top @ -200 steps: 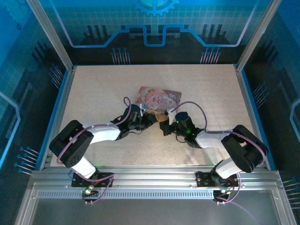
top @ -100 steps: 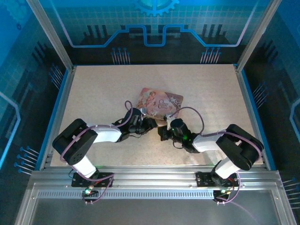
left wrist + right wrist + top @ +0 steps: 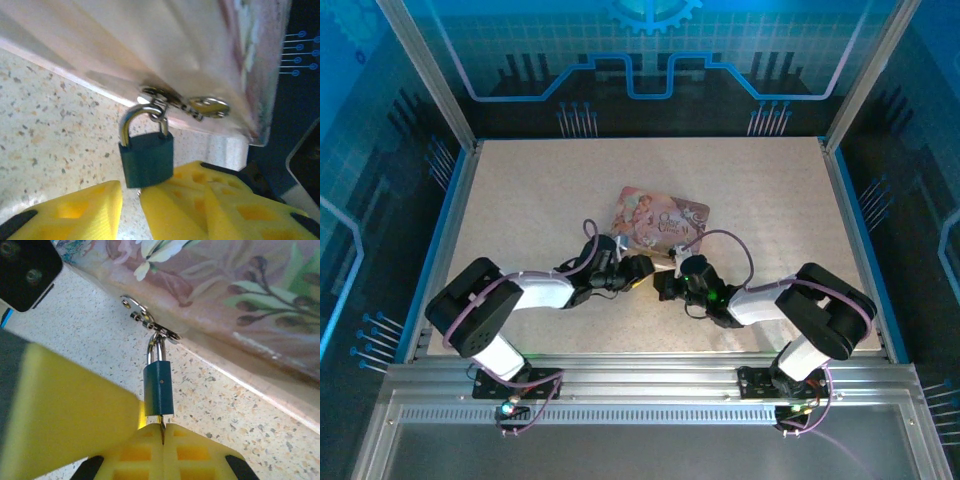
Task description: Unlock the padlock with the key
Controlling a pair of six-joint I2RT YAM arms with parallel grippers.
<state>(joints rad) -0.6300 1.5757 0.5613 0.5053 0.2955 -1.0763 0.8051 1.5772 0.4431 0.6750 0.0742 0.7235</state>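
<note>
The step in hand looks like putting the key into the lock. The right gripper (image 3: 162,436) has its two yellow fingers (image 3: 200,455) pressed tight together. They pinch the key (image 3: 162,424), a thin dark sliver that pokes up out of the tips.

The padlock (image 3: 159,390) is blue with a silver loop and hangs right above those tips. The key's point touches the bottom of it. I think the key is at the keyhole, but I cannot see how far in it goes. The loop is hooked through the little metal clasp (image 3: 150,322) on the edge of the pink flowery tin (image 3: 225,295), just past the padlock. The loop looks closed, so I judge the lock is not open yet.

The left gripper (image 3: 131,192) sits just below the padlock (image 3: 146,161), with its fingers about half open. One corner of the padlock lies against one finger. I cannot tell if the fingers really squeeze it.

I think the next move needs the key pushed all the way in, straight, and then turned gently. The padlock must not swing away.

The tin (image 3: 658,215) has some writing on its lid in the top view, but it is too small to read. I see no words on the padlock.
</note>
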